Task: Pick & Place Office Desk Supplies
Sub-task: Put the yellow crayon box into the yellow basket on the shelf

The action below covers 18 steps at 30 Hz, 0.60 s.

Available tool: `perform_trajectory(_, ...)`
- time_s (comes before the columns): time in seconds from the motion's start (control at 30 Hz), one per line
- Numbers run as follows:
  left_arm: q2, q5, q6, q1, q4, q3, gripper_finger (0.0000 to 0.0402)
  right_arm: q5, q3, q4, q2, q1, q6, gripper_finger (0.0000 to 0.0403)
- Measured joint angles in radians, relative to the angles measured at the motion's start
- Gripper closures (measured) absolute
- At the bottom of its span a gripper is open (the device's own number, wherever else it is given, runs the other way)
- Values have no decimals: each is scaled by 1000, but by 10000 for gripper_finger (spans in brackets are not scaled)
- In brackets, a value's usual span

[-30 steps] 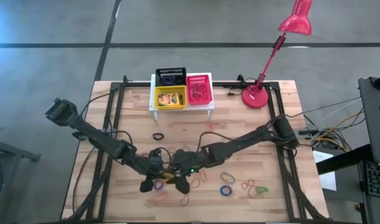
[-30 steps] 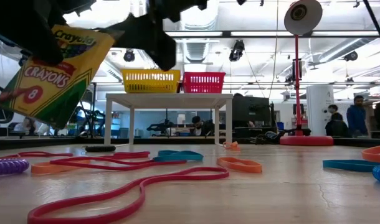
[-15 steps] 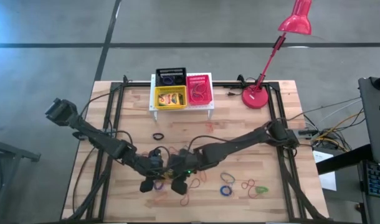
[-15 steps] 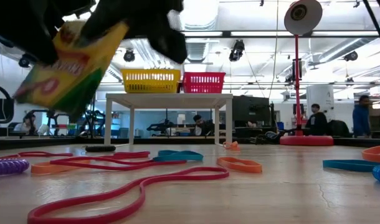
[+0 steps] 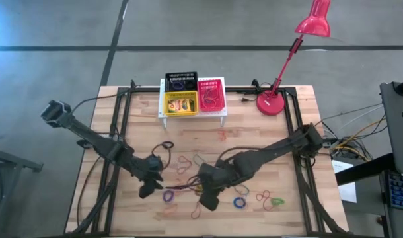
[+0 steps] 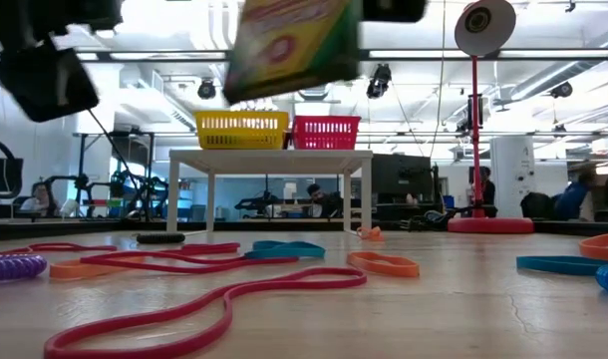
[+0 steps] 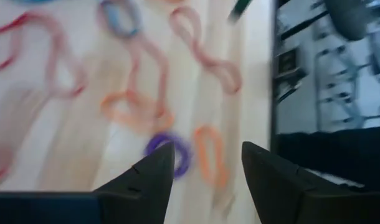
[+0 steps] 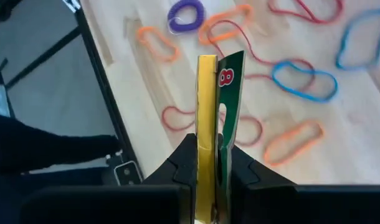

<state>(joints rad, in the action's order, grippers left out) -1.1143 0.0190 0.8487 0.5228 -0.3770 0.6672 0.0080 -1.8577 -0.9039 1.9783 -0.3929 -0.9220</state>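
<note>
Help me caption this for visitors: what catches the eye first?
The right gripper pinches a crayon box above the table's front, over scattered rubber bands. At the back, baskets sit on a white stand, a red lamp beside it. The left gripper hangs open nearby.

From above, the light wooden table (image 5: 122, 119) carries a white perforated stand (image 5: 191, 114) at its far edge. On the stand sit a small black mesh basket (image 5: 181, 81), a small yellow mesh basket (image 5: 180, 103) with a crayon box inside, and a small red mesh basket (image 5: 211, 94). A red desk lamp (image 5: 273, 100) stands beside them. The left gripper (image 5: 147, 188) and the right gripper (image 5: 208, 198) are over the near part of the table, apart from each other. Thin coloured rubber-band loops (image 5: 254, 197) lie scattered around them.
</note>
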Motion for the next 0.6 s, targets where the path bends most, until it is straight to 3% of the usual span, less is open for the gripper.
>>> perform_trajectory(0.27, 117, -95, 67, 1, -235, -6, 235, 160, 203, 38, -147, -1, -260, 374)
perform_trajectory(0.47, 151, -124, 70, 1, -226, -7, 240, 194, 374, 427, -178, 66, -301, 374)
perform_trajectory(0.6, 184, -104, 107, 7, -229, -4, 241, 209, 392, 764, -178, 137, -201, 374)
